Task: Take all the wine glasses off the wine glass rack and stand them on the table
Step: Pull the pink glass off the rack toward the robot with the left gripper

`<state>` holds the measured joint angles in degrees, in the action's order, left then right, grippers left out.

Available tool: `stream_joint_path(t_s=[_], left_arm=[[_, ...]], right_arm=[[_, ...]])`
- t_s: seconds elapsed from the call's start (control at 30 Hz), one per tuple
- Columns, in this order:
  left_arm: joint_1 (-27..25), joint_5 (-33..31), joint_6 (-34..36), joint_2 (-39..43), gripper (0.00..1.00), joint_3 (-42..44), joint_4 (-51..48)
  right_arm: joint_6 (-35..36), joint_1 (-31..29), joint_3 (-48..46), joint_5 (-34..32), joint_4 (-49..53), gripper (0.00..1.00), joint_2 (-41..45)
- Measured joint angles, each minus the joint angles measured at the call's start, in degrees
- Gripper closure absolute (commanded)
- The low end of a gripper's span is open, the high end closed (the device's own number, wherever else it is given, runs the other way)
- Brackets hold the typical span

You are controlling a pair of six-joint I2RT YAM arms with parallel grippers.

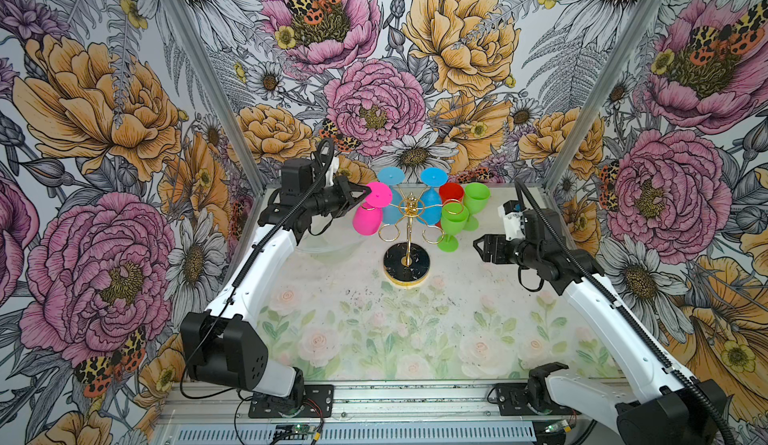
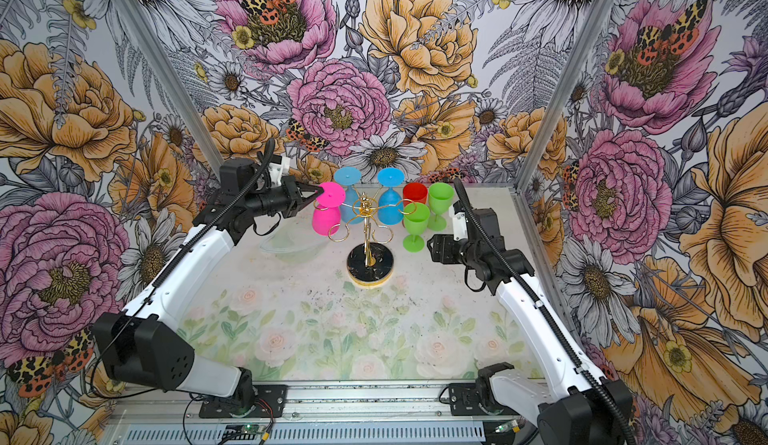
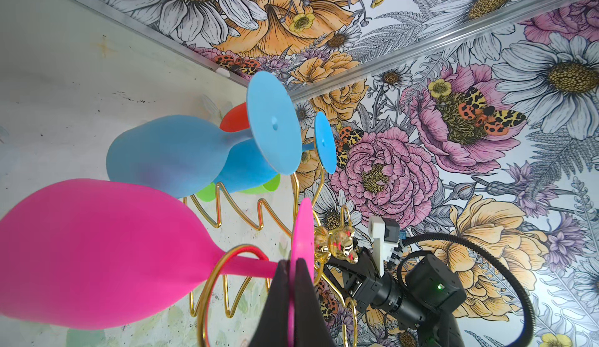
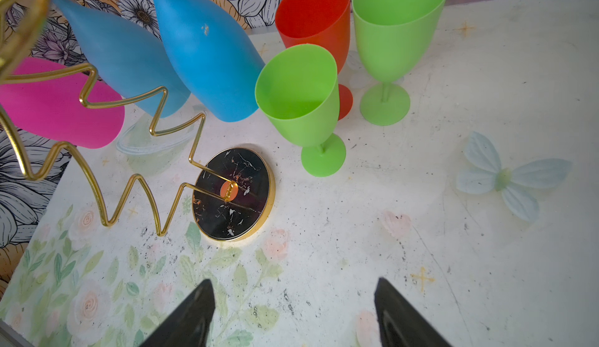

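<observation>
Pinches, with left gripper [image 1: 367, 191] clenched, the foot disc of a hot-pink plastic wine glass [image 1: 368, 220] hanging upside down at ten o'clock on the thin gold wire rack [image 1: 395, 268] with round black marbled base. Holds right gripper [image 1: 477, 248] spread, empty, at three o'clock of that base.

You're looking at two matching arms. The left arm [image 1: 270, 251] and right arm [image 1: 598, 310] wear glossy white shells on the long links, with matte black housings at every joint. A black ribbed conduit [image 1: 640, 333] runs along each arm, and thin black wires loop near the wrists. The left shoulder block [image 1: 232, 351] has a cluster of small round holes. White camera brackets [image 1: 512, 219] sit at the wrists. The fingers [image 4: 194, 316] are plain black tapered wedges. Black screwed base plates [image 1: 291, 401] anchor both.
</observation>
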<state>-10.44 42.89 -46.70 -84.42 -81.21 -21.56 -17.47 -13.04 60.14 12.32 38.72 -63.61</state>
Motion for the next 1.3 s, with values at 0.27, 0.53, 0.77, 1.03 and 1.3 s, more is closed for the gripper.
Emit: stream_joint_path(t_s=[0.27, 0.53, 0.77, 1.03, 1.3], left_arm=[[-0.2, 3.48, -2.49, -2.38, 1.0, -0.37, 1.73], [-0.2, 5.31, -4.0, -4.13, 1.0, -1.29, 3.08], [0.0, 5.53, -7.1, -4.59, 1.0, -1.33, 6.4], [2.25, 4.5, -8.46, -5.07, 1.0, -1.49, 6.82], [4.5, 0.55, -8.44, -4.5, 1.0, -1.49, 5.68]], right_arm=[[0.02, 0.0, 0.0, 0.0, 0.0, 0.22, 0.28], [0.02, 0.0, 0.0, 0.0, -0.02, 0.22, 0.66], [0.0, 0.0, 0.0, 0.0, 0.0, 0.22, 0.68], [0.0, 0.0, 0.0, 0.07, 0.0, 0.22, 1.11], [-0.02, 0.0, 0.0, 0.9, 0.0, 0.22, 1.33]])
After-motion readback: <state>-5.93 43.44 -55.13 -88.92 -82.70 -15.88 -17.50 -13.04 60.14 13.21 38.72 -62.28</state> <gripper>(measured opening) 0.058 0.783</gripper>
